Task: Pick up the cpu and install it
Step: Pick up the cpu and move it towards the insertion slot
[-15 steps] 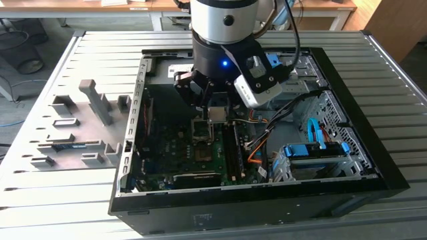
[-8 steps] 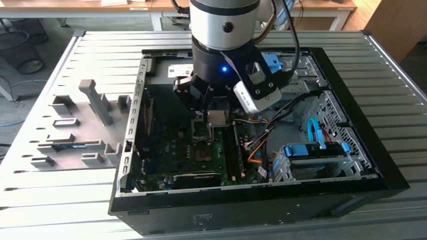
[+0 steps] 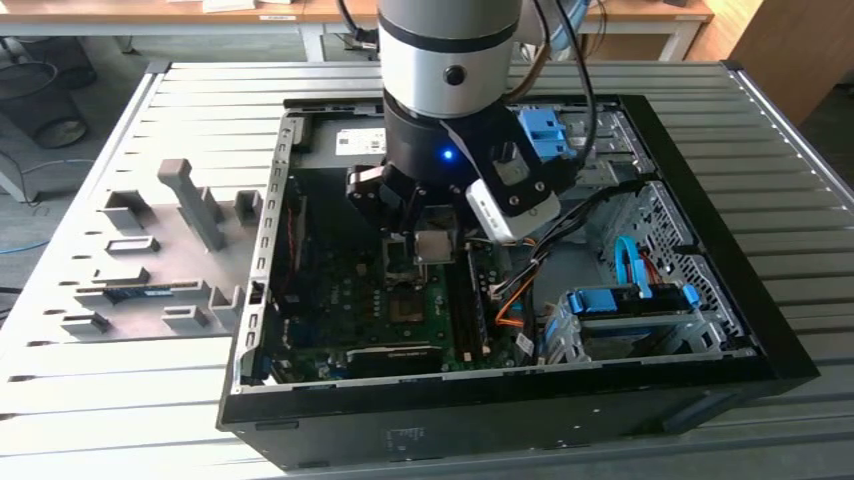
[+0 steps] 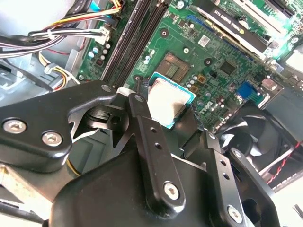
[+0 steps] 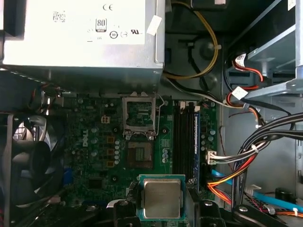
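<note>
The cpu (image 3: 434, 245) is a small square chip with a dull silver face and a green rim. My gripper (image 3: 427, 243) is shut on it and holds it level above the motherboard (image 3: 387, 300) inside the open computer case. In both wrist views the black fingers (image 4: 142, 118) clamp two opposite edges of the cpu (image 4: 169, 101) (image 5: 162, 197). The bare socket (image 5: 138, 156) lies on the board a short way off from the chip, with its metal frame (image 5: 138, 116) flipped open beside it. The socket (image 4: 173, 66) is uncovered.
A grey power supply (image 5: 80, 38) and a black fan (image 5: 28, 165) flank the socket. Memory slots (image 5: 184, 137) and bundled cables (image 5: 246, 151) run close by. Blue drive bays (image 3: 634, 300) sit at the exterior view's right. A grey fixture tray (image 3: 147, 260) lies outside the case.
</note>
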`<action>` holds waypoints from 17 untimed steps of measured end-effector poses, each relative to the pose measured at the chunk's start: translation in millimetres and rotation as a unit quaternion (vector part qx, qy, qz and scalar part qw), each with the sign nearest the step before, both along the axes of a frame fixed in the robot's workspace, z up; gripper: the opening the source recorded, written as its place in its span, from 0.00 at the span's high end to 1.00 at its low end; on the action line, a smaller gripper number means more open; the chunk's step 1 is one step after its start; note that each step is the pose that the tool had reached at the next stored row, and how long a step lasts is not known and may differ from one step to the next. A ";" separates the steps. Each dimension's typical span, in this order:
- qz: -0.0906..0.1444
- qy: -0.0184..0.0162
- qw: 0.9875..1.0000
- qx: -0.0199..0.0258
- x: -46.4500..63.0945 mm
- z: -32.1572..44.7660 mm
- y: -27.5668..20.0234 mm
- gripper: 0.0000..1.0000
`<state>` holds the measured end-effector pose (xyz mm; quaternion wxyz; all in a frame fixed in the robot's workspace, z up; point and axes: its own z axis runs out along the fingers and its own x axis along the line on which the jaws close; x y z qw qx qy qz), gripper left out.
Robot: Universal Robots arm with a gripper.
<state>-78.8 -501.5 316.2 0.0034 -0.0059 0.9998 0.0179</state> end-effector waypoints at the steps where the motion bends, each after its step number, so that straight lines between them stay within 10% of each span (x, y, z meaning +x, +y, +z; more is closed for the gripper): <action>1: 0.000 0.000 1.000 0.000 -0.1 -1.1 -0.7 0.53; 11: 0.000 0.000 1.000 0.000 0.0 -17.0 -2.2 0.53; 17: 0.000 0.000 1.000 0.000 -0.1 -27.8 10.1 0.53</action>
